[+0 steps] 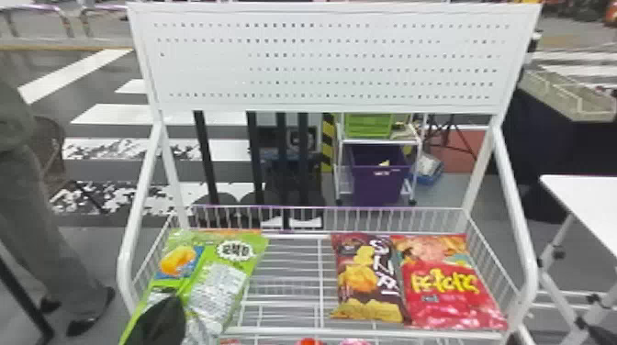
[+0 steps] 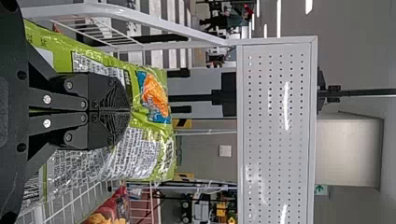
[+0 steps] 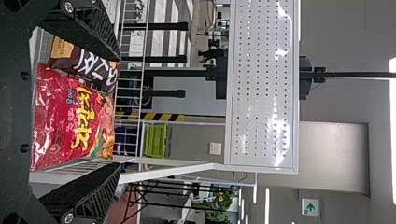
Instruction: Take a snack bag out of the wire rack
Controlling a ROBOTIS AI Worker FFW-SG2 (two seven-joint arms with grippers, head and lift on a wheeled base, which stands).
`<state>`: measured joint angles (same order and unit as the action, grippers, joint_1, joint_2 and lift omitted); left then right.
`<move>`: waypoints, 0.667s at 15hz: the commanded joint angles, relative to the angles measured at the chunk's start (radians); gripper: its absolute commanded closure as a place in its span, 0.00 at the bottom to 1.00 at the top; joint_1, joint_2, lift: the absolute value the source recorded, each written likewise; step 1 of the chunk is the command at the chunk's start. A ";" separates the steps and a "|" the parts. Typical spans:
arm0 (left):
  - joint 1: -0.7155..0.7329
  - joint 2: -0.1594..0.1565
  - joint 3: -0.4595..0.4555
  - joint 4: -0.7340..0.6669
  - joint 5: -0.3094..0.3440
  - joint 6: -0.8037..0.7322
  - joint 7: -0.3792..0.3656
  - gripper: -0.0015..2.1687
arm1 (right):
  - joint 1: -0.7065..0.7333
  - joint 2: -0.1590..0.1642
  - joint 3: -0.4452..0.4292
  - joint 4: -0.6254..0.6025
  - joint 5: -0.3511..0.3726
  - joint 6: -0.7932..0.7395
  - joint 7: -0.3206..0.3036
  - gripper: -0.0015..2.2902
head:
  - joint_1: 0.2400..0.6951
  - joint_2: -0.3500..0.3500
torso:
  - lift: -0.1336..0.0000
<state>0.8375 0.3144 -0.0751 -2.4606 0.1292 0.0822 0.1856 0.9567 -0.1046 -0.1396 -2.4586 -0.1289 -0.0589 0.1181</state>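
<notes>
At the rack's left side my left gripper (image 1: 161,321) is over the lower front of a green snack bag (image 1: 218,270). In the left wrist view the left gripper (image 2: 130,111) is shut on this green bag (image 2: 152,133), whose film creases at the fingertips. The bag leans within the white wire rack (image 1: 321,331). A brown snack bag (image 1: 367,280) and a red snack bag (image 1: 450,289) lie side by side in the rack's right part. In the right wrist view my right gripper (image 3: 116,112) stands open, the red bag (image 3: 65,116) and brown bag (image 3: 86,65) beyond its spread fingers.
A white perforated panel (image 1: 321,59) rises above the rack, with slanted white side posts (image 1: 512,202) at either side. Tops of more red packages (image 1: 310,341) show below the front rail. A white table (image 1: 592,206) stands at the right.
</notes>
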 commanded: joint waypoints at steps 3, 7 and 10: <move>0.002 0.000 -0.002 -0.001 -0.003 0.000 0.000 0.81 | 0.004 0.000 0.000 0.000 0.000 0.000 0.000 0.04 | 0.57 0.50 | 1.00; 0.005 -0.002 -0.003 -0.001 -0.007 0.000 0.000 0.81 | 0.007 0.000 0.000 -0.003 0.000 0.000 0.000 0.04 | 0.57 0.50 | 1.00; 0.011 -0.002 -0.003 -0.005 -0.011 0.000 0.002 0.81 | 0.005 -0.001 0.002 -0.003 0.000 0.000 0.000 0.04 | 0.57 0.50 | 1.00</move>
<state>0.8458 0.3135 -0.0782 -2.4645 0.1206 0.0822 0.1868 0.9632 -0.1050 -0.1388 -2.4624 -0.1287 -0.0589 0.1181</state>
